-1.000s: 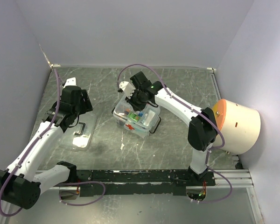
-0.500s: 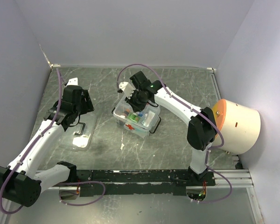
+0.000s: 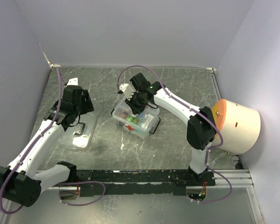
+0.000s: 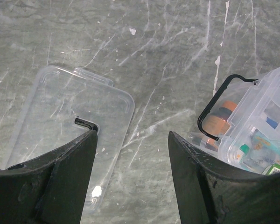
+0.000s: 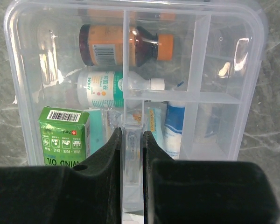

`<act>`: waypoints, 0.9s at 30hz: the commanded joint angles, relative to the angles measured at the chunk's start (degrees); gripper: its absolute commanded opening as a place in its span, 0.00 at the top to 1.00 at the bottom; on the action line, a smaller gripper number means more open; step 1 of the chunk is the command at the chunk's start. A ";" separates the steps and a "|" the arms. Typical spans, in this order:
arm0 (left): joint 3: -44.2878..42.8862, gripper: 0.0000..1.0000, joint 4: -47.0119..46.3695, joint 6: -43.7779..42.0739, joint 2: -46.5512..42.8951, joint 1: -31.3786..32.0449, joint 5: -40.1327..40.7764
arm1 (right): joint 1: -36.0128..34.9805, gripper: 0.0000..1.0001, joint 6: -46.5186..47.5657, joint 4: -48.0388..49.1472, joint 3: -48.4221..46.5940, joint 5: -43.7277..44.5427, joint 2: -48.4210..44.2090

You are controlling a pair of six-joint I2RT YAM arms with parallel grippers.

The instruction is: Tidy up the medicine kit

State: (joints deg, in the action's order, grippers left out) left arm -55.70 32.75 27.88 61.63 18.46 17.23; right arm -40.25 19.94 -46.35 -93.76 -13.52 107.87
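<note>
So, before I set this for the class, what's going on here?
The right gripper is shut on the centre rib of the clear compartmented tray, held over a brown bottle and a green box in the medicine kit. The left gripper hovers open above the flat clear lid, which lies on the table apart from the kit. The kit is not yet closed.

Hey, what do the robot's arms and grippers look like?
White links with black joint housings on the left arm and right arm; a lilac cable runs along each. A green light glows near the right wrist. Jaws are thick, matte black.
</note>
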 commanded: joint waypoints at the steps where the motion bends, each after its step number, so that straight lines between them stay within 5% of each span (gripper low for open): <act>1: -0.09 0.27 -1.63 -0.55 -0.06 -0.35 -1.24 | -0.39 1.00 -0.05 1.69 1.11 -0.79 1.03; 7: -0.02 0.27 -1.55 -0.41 0.01 -0.35 -1.24 | -0.36 0.97 1.05 4.11 2.96 2.12 1.61; 18: 0.25 0.16 -1.94 -0.58 1.41 -0.35 -3.79 | -0.49 0.62 -5.06 1.68 -0.52 4.27 -2.13; 27: 2.56 0.06 2.55 5.38 7.97 -0.35 -4.34 | -0.45 0.47 -14.25 8.65 3.89 10.67 -15.10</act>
State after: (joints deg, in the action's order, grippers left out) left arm -55.51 32.99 29.30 66.65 18.46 14.70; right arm -40.62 11.88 -42.94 -91.61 -7.51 100.57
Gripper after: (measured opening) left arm 0.925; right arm 0.512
